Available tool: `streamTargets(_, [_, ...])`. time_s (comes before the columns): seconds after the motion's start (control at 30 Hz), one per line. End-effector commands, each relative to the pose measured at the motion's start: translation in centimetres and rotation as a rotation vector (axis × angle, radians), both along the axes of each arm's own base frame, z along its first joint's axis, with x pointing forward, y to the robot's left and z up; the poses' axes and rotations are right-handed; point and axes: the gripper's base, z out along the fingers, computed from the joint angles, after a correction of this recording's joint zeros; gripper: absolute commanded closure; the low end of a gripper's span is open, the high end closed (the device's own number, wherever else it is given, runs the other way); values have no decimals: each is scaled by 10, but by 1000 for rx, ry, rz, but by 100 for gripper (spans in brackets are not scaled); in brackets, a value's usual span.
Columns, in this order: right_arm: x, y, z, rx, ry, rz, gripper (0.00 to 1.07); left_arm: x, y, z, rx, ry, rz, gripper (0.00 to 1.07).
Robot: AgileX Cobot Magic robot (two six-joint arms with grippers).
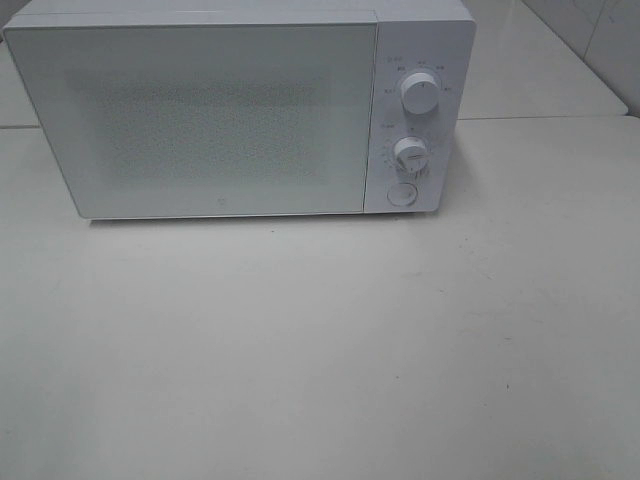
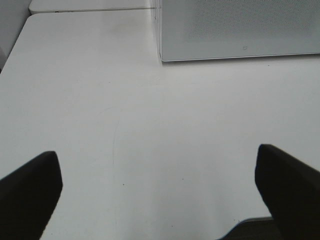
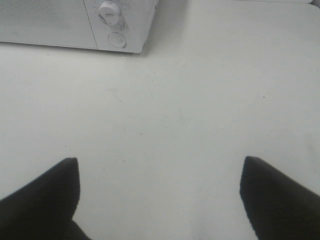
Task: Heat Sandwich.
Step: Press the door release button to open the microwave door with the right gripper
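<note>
1. The sandwich shows in no view, so where it lies cannot be told.
2. One white microwave [image 1: 220,120] stands far on the table [image 1: 320,350], its door [image 1: 190,125] shut and its inside hidden.
3. Its right panel has two dials [image 1: 421,92] and one button [image 1: 402,194].
4. The left gripper [image 2: 157,155] and the right gripper [image 3: 160,161] are both spread wide, holding nothing.

Off-white table [image 1: 320,360], matte, with faint scuffs on the surface in front of the microwave [image 1: 220,120]. The microwave sits flat on it, upright, white, door shut. A table seam [image 1: 540,118] runs out from the microwave's control panel [image 1: 415,120] side, and a further slab lies behind the microwave.
</note>
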Motion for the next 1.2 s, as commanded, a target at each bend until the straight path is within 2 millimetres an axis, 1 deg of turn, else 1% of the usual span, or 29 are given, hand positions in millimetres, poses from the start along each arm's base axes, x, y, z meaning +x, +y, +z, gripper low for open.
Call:
streamTargets(0.03, [6,1,7,7,-22,-10,28,-2,-1,1,-3,-25,-4,9])
streamTargets(0.1, [15,2,9,8,-30,-10,29,-2,-1,1,-3,-25,-4,9])
streamTargets(0.17, [17,3,9,9,-33,-10,29,-2,-1,1,-3,-25,-4,9])
streamTargets(0.2, [24,4,11,9,-38,-10,29,-2,-1,1,-3,-25,-4,9])
streamTargets(0.3, [34,5,12,9,-37,-10,30,-2,-1,1,-3,-25,-4,9])
streamTargets(0.33, [34,5,12,9,-37,-10,30,-2,-1,1,-3,-25,-4,9])
streamTargets(0.37, [41,6,13,10,-42,-10,30,-2,-1,1,-3,-25,-4,9])
streamTargets(0.43, [48,7,14,11,-45,-10,31,-2,-1,1,-3,-25,-4,9])
streamTargets(0.47, [56,9,14,11,-48,-10,31,-2,-1,1,-3,-25,-4,9])
streamTargets(0.5, [56,9,14,11,-48,-10,31,-2,-1,1,-3,-25,-4,9])
streamTargets(0.57, [64,10,15,17,-53,-9,31,-2,-1,1,-3,-25,-4,9])
streamTargets(0.6, [72,11,15,19,-62,-10,31,-2,-1,1,-3,-25,-4,9])
streamTargets(0.63, [72,11,15,19,-62,-10,31,-2,-1,1,-3,-25,-4,9])
streamTargets(0.7, [80,13,15,22,-69,-10,31,-2,-1,1,-3,-25,-4,9])
streamTargets(0.73, [84,13,15,22,-69,-10,31,-2,-1,1,-3,-25,-4,9])
streamTargets(0.77, [93,15,14,25,-77,-12,31,-2,-1,1,-3,-25,-4,9])
streamTargets(0.83, [96,15,14,27,-84,-12,31,-2,-1,1,-3,-25,-4,9])
streamTargets(0.9, [104,16,13,27,-87,-12,31,-2,-1,1,-3,-25,-4,9])
streamTargets(0.93, [112,18,11,28,-89,-13,31,-2,-1,1,-3,-25,-4,9])
streamTargets(0.97, [112,18,11,28,-89,-13,31,-2,-1,1,-3,-25,-4,9])
streamTargets(1.03, [120,19,9,28,-91,-13,31,-2,-1,1,-3,-25,-4,9])
streamTargets(1.07, [129,20,7,34,-90,-17,31,-2,-1,1,-3,-25,-4,9])
streamTargets(1.1, [134,21,4,37,-82,-20,31,-2,-1,1,-3,-25,-4,9])
streamTargets(1.13, [134,21,4,37,-82,-20,31,-2,-1,1,-3,-25,-4,9])
streamTargets(1.2, [142,22,2,54,-84,-30,31,-2,-1,1,-3,-25,-4,9])
